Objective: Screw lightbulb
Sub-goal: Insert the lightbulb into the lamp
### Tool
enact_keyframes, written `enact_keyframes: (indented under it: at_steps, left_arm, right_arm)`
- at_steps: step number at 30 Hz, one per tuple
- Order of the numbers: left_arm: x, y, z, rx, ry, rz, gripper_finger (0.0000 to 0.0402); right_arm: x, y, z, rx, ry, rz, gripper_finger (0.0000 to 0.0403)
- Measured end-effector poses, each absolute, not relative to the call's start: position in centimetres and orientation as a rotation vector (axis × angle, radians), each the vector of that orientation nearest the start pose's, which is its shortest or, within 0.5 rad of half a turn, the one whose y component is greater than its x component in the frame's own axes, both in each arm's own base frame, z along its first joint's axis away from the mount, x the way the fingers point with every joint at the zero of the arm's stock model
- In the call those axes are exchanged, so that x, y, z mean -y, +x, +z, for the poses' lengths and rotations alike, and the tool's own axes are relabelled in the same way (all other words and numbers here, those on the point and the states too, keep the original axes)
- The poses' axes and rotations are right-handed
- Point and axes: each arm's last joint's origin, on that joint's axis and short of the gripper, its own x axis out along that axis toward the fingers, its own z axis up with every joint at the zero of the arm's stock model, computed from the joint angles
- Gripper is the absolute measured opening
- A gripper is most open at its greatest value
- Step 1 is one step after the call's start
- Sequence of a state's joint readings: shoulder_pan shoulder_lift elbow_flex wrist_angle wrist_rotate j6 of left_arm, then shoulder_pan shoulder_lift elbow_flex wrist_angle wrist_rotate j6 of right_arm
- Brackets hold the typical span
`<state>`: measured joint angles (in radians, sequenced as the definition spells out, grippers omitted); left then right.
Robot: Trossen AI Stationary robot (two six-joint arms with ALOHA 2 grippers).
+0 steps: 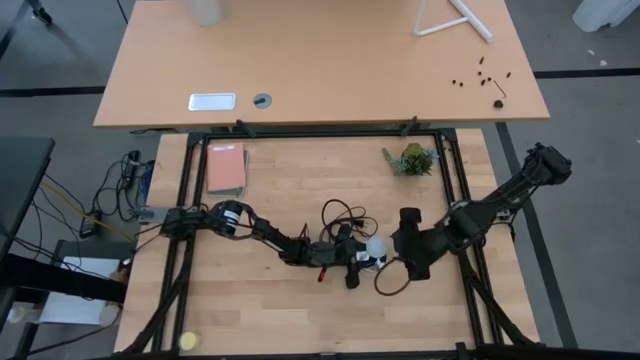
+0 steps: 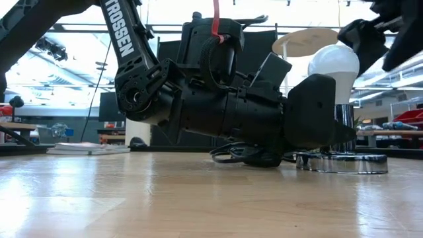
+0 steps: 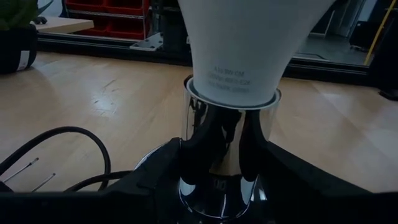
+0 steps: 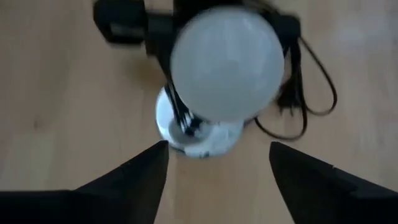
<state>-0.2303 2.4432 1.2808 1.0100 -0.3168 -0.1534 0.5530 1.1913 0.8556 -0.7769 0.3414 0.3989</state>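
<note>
1. Left wrist view is showing the lightbulb [image 3: 239, 46] sitting upright in the chrome socket [image 3: 225, 155], its neck meeting the socket's top rim; how far it is threaded in cannot be told.
2. Left claw [image 3: 217, 158] is lying low on the table [image 1: 290, 310] and clamping the socket stem from both sides, likely bracing the fixture so it is not spinning while the bulb gets turned.
3. Right claw [image 4: 217, 168] is hanging above the bulb with fingers spread wide and not touching the glass; it looks to be lining up for a grip on the globe to twist it.
4. Socket's round base [image 2: 340, 162] is resting flat on the table, right against the left claw in the low view.
5. Black cord [image 1: 340, 215] is looping on the table just behind the socket, near the left arm; it could snag if the base is shifting.
6. Pink book [image 1: 226, 168] and small green plant [image 1: 411, 159] are lying well apart, out of the way.
</note>
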Motion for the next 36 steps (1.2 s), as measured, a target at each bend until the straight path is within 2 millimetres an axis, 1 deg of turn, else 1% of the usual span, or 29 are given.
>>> enact_keyframes:
  at_steps: [2,6,10,15,23,28,32,36]
  left_arm:
    - [9.9,45.8,5.8,-0.139,-0.094,0.091,0.0198]
    - [10.0,45.8,5.9,-0.130,-0.055,0.045,0.0198]
    - [10.1,45.8,5.8,-0.131,-0.046,0.033,0.0198]
    - [9.7,45.9,5.8,-0.132,-0.045,0.037,0.0198]
    - [9.6,45.9,5.8,-0.131,-0.045,0.039,0.0198]
    - [9.6,45.9,5.8,-0.132,-0.041,0.040,0.0198]
    - [9.6,45.9,5.8,-0.131,-0.042,0.041,0.0198]
    - [9.5,45.9,5.8,-0.131,-0.044,0.042,0.0198]
  right_arm:
    - [-10.2,19.2,24.1,-1.059,-0.156,0.012,0.0304]
    - [-10.1,20.5,24.6,-1.063,-0.253,0.061,0.0332]
    - [-9.9,22.2,25.0,-1.088,-0.258,0.090,0.0345]
    - [-9.9,24.5,25.1,-1.143,-0.258,0.151,0.0348]
    - [-10.2,27.5,24.9,-1.267,-0.313,0.182,0.0348]
    - [-10.6,28.7,23.8,-1.317,-0.345,0.235,0.0346]
    - [-10.3,29.2,22.8,-1.383,-0.350,0.229,0.0346]
    - [-10.0,29.4,22.4,-1.405,-0.324,0.239,0.0346]
